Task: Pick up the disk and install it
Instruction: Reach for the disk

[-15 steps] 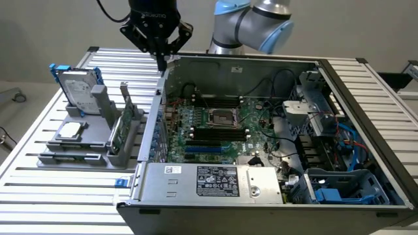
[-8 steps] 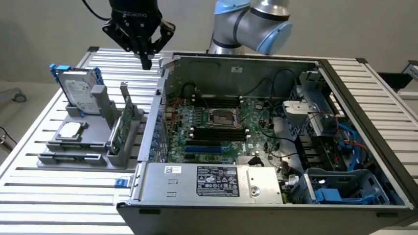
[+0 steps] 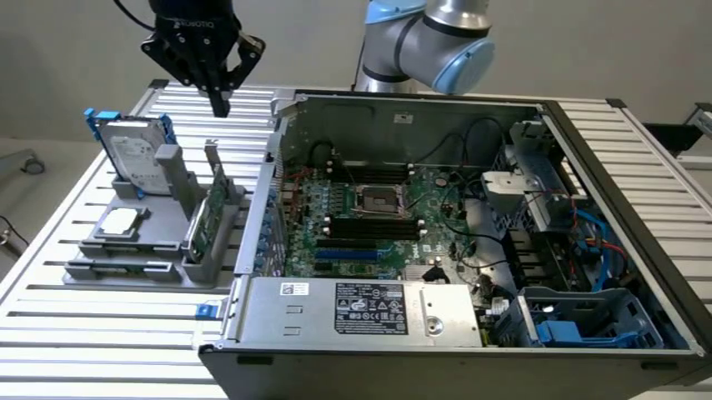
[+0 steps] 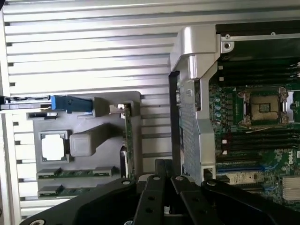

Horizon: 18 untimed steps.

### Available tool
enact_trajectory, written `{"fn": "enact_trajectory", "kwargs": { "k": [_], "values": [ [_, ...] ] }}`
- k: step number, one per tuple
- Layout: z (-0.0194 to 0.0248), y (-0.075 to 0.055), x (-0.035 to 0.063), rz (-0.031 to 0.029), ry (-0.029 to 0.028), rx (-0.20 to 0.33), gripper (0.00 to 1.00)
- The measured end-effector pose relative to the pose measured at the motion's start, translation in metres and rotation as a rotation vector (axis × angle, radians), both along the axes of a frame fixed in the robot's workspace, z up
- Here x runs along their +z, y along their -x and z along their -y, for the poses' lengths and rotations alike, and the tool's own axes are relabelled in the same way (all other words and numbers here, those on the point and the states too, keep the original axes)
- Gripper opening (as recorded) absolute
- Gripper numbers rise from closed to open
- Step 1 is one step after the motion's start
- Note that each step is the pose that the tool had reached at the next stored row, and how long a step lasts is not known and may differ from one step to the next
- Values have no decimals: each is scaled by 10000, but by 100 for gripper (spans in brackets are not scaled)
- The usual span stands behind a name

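Note:
The disk (image 3: 132,156) stands upright at the back of a grey holder (image 3: 156,250) on the exterior view's left, silver with a white label and blue rails. In the wrist view the disk (image 4: 70,103) appears edge-on, its blue rail end showing. My gripper (image 3: 222,105) hangs in the air above the slatted table, higher than the disk and a little toward the exterior view's right of it, apart from it. Its black fingers are shut together with nothing between them. From the wrist, the gripper (image 4: 167,166) points down near the case's corner.
An open computer case (image 3: 445,250) fills the middle and right, motherboard exposed, with a blue drive cage (image 3: 589,321) at its front right. The holder also carries a square silver chip (image 3: 120,222), a green card (image 3: 212,212) standing on edge, and memory sticks (image 3: 112,268).

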State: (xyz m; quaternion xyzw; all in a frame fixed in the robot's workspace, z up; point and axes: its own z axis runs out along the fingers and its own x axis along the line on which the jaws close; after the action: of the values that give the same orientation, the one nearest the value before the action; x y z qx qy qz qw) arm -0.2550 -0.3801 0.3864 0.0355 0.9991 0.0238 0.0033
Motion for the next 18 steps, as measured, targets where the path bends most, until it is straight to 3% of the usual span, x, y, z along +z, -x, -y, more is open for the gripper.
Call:
{"fn": "enact_trajectory", "kwargs": {
  "k": [18],
  "values": [
    [-187,816,-79,0,-26,-1,11]
  ]
}}
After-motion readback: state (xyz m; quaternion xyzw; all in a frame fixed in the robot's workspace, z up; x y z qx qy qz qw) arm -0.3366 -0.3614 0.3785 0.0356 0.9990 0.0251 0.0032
